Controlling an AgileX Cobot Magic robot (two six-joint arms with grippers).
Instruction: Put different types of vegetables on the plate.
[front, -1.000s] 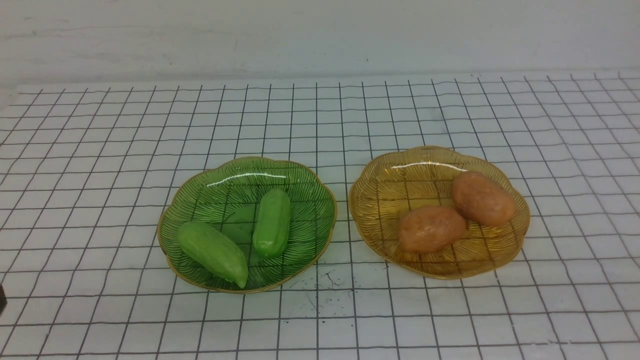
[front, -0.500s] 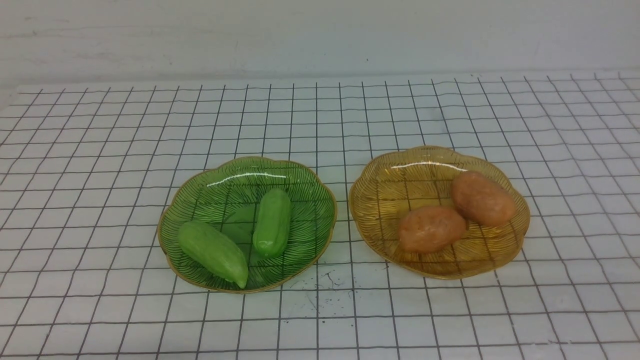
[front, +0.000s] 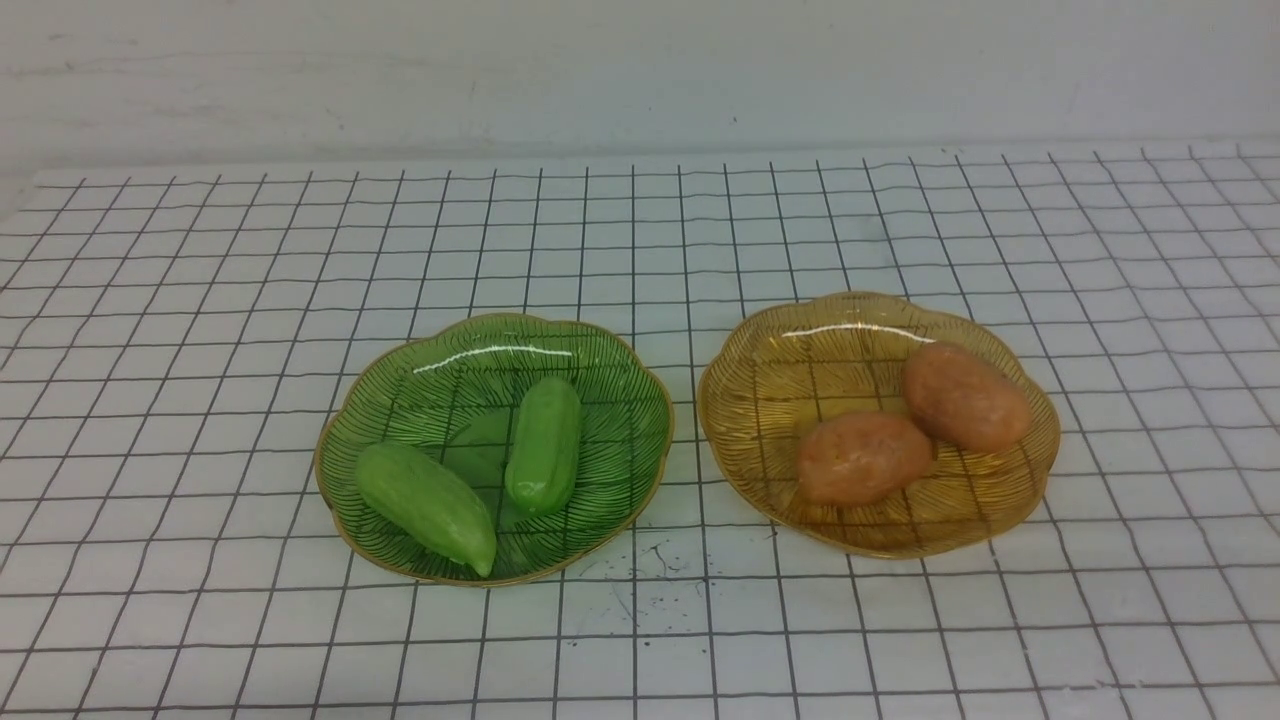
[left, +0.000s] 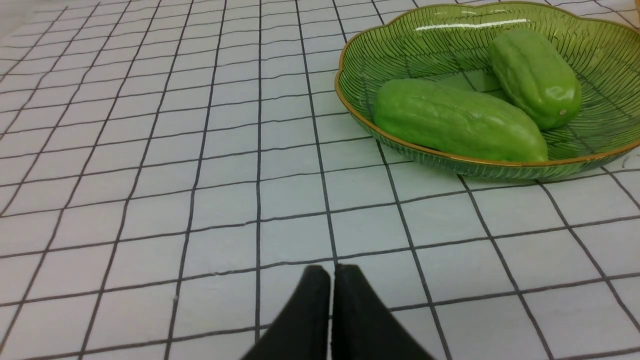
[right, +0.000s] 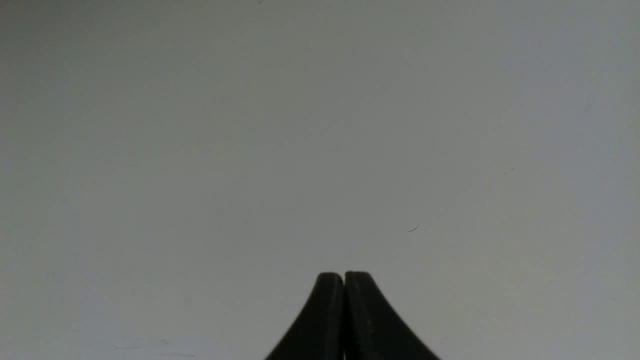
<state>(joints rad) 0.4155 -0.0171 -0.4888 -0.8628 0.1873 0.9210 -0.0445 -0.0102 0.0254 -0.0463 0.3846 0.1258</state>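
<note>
left hand (left: 330, 272): sitting closed and empty, low over the tabletop (left: 150, 175), near the green plate (left: 350, 107)
right hand (right: 344, 280): closed, holding nothing, facing a blank surface
green plate: carrying both cucumbers (front: 428, 505) (front: 545, 445)
amber plate (front: 750, 480): carrying both potatoes (front: 862, 456) (front: 965, 396)
step: sorting looks done, or nothing is starting yet
next: swapping would be calling for opened fingers

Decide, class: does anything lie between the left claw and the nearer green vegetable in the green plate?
Only the green plate's raised rim. The left claw, shut and empty, sits over bare grid cloth, and the nearer green vegetable lies just inside that rim, so the claw must come in over it.
</note>
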